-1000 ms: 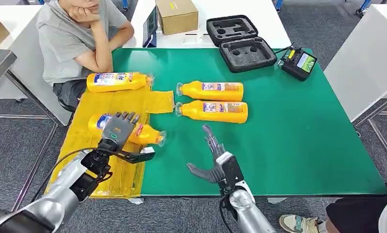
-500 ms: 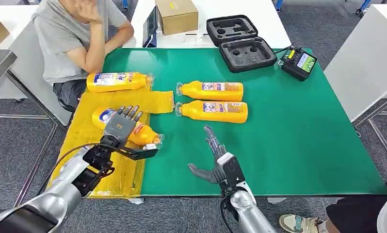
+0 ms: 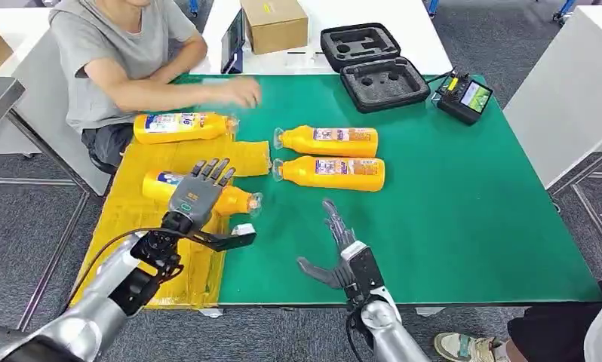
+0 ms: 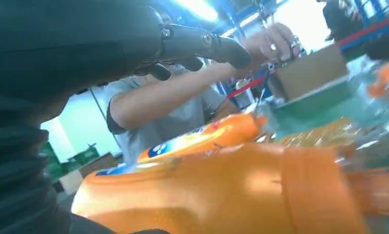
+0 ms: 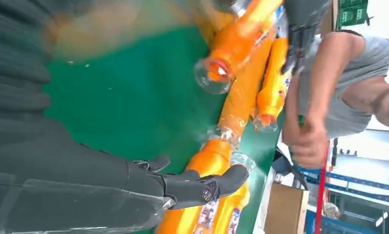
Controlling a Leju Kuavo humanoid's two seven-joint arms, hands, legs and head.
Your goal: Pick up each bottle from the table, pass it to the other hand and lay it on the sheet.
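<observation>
An orange bottle point(image 3: 226, 200) lies on the yellow sheet point(image 3: 128, 226), cap toward the green table point(image 3: 449, 211). My left hand point(image 3: 196, 197) hovers over its body with fingers spread and the thumb held off to the side, gripping nothing; in the left wrist view the bottle point(image 4: 222, 195) lies just under the outstretched fingers point(image 4: 202, 44). A second bottle point(image 3: 181, 126) lies at the sheet's far edge. Two more bottles point(image 3: 328, 140) point(image 3: 332, 173) lie side by side on the green. My right hand point(image 3: 342, 253) is open above the table's near edge, empty point(image 5: 192, 187).
A person sits at the far left corner, one hand point(image 3: 241, 92) reaching over the table near the far bottle. A black foam case point(image 3: 373, 64), a cardboard box point(image 3: 275, 23) and a small screen device point(image 3: 465, 96) stand at the back.
My left hand rose a little higher above the bottle, its fingers still spread; the bottle swung its cap slightly toward the far side. The person's hand came down from the face and reached over the table.
</observation>
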